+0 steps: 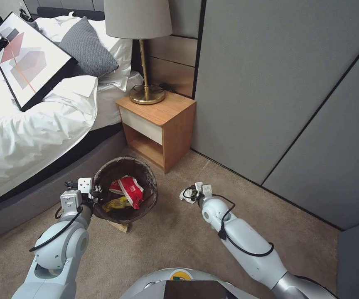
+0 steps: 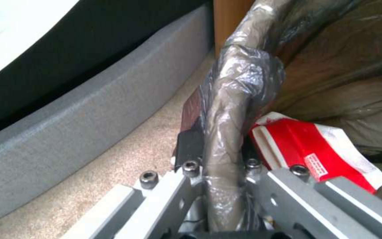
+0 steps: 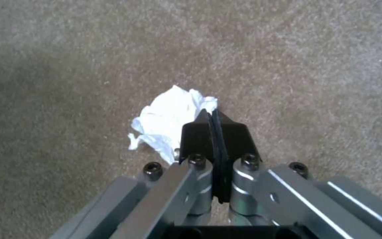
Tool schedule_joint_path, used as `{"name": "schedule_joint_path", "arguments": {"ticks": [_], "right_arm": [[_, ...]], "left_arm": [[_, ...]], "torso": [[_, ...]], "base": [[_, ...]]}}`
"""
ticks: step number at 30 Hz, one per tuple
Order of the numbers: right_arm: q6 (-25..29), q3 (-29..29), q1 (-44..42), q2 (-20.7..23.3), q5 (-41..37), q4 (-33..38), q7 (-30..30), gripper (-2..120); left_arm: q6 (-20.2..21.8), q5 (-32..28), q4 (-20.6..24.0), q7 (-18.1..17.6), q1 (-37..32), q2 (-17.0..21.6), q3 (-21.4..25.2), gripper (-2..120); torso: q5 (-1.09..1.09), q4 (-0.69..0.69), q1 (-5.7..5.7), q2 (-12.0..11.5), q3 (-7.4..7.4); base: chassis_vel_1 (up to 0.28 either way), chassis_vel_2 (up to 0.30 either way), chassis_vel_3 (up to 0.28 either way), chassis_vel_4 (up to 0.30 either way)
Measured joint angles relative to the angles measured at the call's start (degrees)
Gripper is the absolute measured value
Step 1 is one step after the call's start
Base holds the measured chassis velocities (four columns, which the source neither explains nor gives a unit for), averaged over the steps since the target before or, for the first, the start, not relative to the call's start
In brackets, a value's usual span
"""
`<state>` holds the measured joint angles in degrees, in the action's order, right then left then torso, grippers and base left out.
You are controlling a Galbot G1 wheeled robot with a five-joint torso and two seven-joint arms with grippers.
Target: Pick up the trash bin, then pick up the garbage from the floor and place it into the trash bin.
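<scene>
My left gripper is shut on the bag-covered rim of the trash bin, which sits beside the bed. In the left wrist view the fingers clamp the plastic-wrapped rim from both sides. Inside the bin lie a red wrapper and a yellow wrapper. To the bin's right, my right gripper is low over the carpet, shut beside the crumpled white tissue. A brown scrap pokes out from under the bin's near side.
A wooden nightstand with a brass lamp stands just behind the bin. The bed and its grey base run along the left. Grey wall panels close the right side. Open carpet lies in front of me.
</scene>
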<state>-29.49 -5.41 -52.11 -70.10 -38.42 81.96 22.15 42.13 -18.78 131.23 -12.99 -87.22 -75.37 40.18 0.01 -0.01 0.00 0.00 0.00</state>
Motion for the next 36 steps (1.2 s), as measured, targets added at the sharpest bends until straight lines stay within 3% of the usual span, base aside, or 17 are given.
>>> {"name": "schedule_joint_path", "arguments": {"ticks": [5,7,9,30,36], "right_arm": [[-0.08,0.44,-0.52,0.64,-0.04,0.85,0.20,3],[0.22,-0.08,-0.22,0.50,-0.13,0.13,0.72,14],[0.29,-0.23,-0.09,0.37,-0.19,-0.11,0.73,17],[0.98,-2.47,0.58,-1.15,0.26,-1.00,1.99,96],[0.91,-2.97,0.95,-1.23,0.13,-1.47,1.99,100]], "left_arm": [[0.00,0.02,0.02,-0.01,-0.09,0.11,0.09,0],[0.00,0.02,0.05,-0.14,-0.14,-0.02,0.02,0],[0.00,0.02,0.06,-0.14,-0.14,-0.05,-0.03,0],[0.00,0.02,0.41,0.00,-0.27,0.85,-0.23,0],[0.00,0.05,0.26,0.02,-0.24,0.90,-0.34,0]], "torso": [[0.00,-0.01,0.00,0.00,0.00],[0.00,0.00,0.00,0.00,0.00],[0.00,0.00,0.00,0.00,0.00],[-0.01,0.00,0.00,0.00,0.00],[-0.01,0.00,0.00,0.00,0.00]], "base": [[0.000,0.000,0.000,0.000],[0.000,0.000,0.000,0.000],[0.000,0.000,0.000,0.000],[0.000,0.000,0.000,0.000],[0.000,0.000,0.000,0.000]]}}
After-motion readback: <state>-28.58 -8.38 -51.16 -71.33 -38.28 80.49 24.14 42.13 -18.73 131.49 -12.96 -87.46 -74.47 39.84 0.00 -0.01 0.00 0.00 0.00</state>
